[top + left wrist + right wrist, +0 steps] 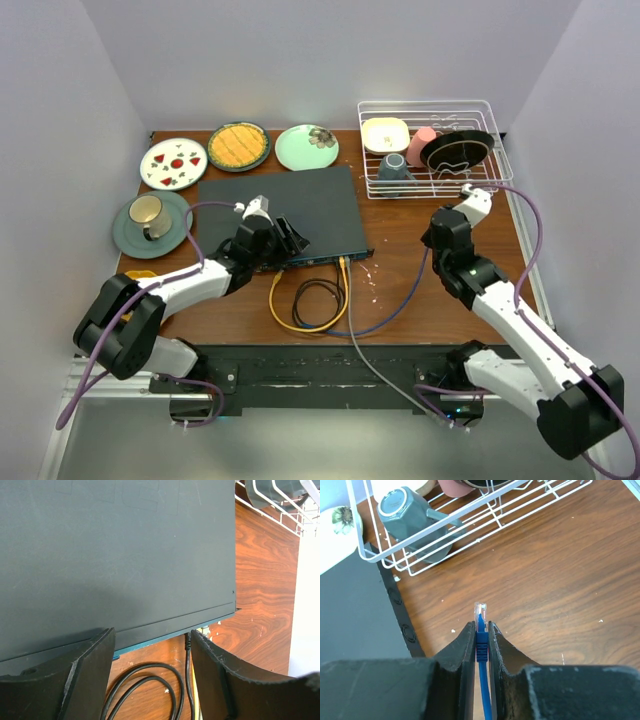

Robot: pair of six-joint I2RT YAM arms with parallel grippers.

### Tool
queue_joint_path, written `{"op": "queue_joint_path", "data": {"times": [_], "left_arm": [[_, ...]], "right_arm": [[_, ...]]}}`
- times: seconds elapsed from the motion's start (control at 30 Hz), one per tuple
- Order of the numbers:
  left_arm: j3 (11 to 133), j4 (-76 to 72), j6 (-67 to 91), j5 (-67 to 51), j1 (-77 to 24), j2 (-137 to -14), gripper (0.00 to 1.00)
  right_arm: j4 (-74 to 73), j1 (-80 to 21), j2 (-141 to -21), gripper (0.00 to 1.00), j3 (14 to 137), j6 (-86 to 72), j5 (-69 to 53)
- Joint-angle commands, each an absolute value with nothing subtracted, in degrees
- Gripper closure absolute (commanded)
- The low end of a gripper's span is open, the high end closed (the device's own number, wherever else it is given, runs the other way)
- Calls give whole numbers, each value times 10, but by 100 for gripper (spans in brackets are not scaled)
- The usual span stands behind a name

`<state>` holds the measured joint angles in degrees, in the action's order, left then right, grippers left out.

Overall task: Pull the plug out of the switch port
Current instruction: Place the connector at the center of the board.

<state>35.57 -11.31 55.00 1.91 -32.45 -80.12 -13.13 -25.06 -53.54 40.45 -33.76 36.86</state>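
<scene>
Right wrist view: pincer [481, 626] clamps plug [480, 614], its cable [487, 700] cropped below.

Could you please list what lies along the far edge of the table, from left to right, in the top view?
Fruit plate, orange plate, green plate, wire rack.

A reddish-brown wood-grain bench [400, 215] fills a narrow alcove. A plain pale lavender-grey back wall [320, 60] rises behind it, and a matching left side wall [60, 150] and right side wall [590, 150] close it in. A flat black metal mounting plate [330, 365] runs along the bench's near edge, beside a silver aluminium rail [120, 388]. Below lies a smooth grey surface [320, 450], perhaps the floor. The light is soft and even, with faint shadows.
</scene>
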Motion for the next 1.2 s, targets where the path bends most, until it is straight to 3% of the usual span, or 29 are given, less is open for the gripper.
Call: {"op": "queue_joint_path", "data": {"times": [0.0, 0.07, 0.17, 0.27, 0.43, 0.63, 0.97, 1.07, 1.17], "left_arm": [[347, -143, 557, 20, -327, -788, 34], [341, -146, 557, 20, -327, -786, 34], [335, -149, 560, 20, -328, -781, 34], [322, -156, 565, 18, -327, -773, 34], [286, -193, 585, 11, -328, -765, 34], [268, -216, 593, 4, -332, -770, 34], [255, -229, 596, 7, -352, -780, 34], [255, -228, 594, 6, -353, -779, 34], [262, -217, 589, 9, -354, -773, 34]], "right_arm": [[-170, -249, -585, 77, 434, -351, 362], [-164, -249, -592, 60, 420, -357, 339], [-152, -249, -574, 45, 390, -365, 324], [-154, -249, -538, 39, 370, -368, 302], [-147, -250, -531, 38, 335, -378, 173], [-119, -265, -584, 43, 293, -382, 128], [-129, -316, -603, 48, 277, -416, 184], [-79, -315, -585, 48, 273, -413, 148], [60, -315, -547, 45, 229, -414, 49]]}}
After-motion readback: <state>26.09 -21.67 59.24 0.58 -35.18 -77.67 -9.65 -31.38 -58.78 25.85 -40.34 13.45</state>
